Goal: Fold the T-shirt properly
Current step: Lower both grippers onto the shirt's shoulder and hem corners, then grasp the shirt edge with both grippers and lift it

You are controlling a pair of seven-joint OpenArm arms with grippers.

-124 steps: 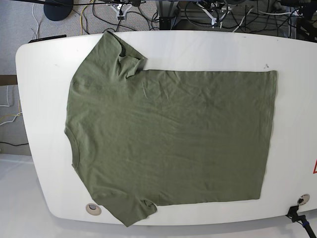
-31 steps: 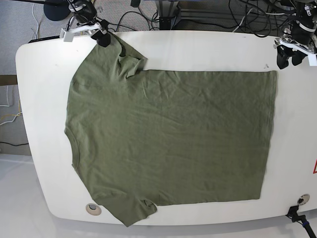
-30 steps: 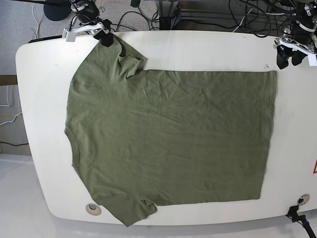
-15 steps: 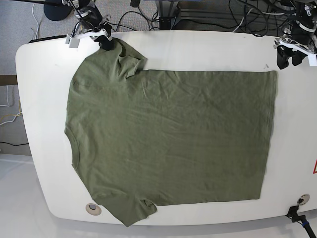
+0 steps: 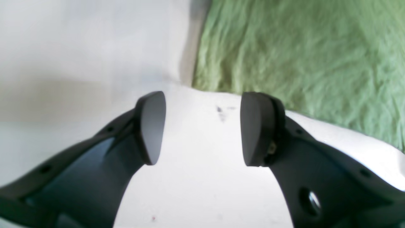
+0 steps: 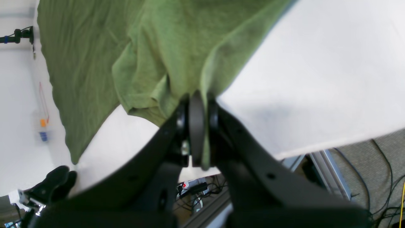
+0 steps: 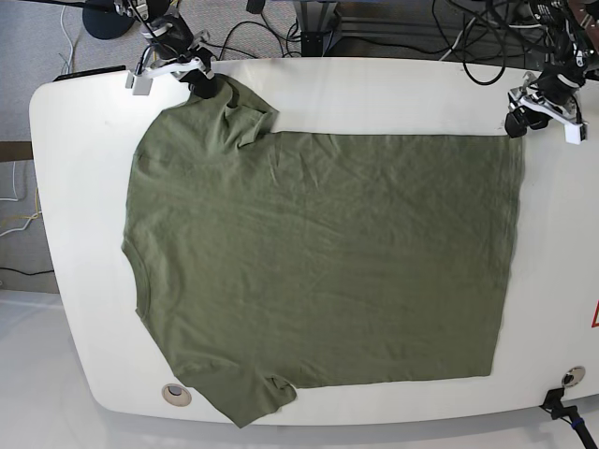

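At the sleeve end near the table's (image 7: pixel 374 84) far edge, my right pincer (image 6: pixel 201 129) is clamped on the T-shirt (image 7: pixel 318 253), which lies spread over the tabletop; my left pincer (image 5: pixel 202 129) stands open beside the hem corner. I expect light, limp cotton, hard to harm but quick to crease or sag between two holds, so I'd pinch that corner well inside its edge. Cables (image 7: pixel 459 37) run beyond the far edge, near both arms, and the bunched sleeve fold by my right pincer could spoil a flat fold
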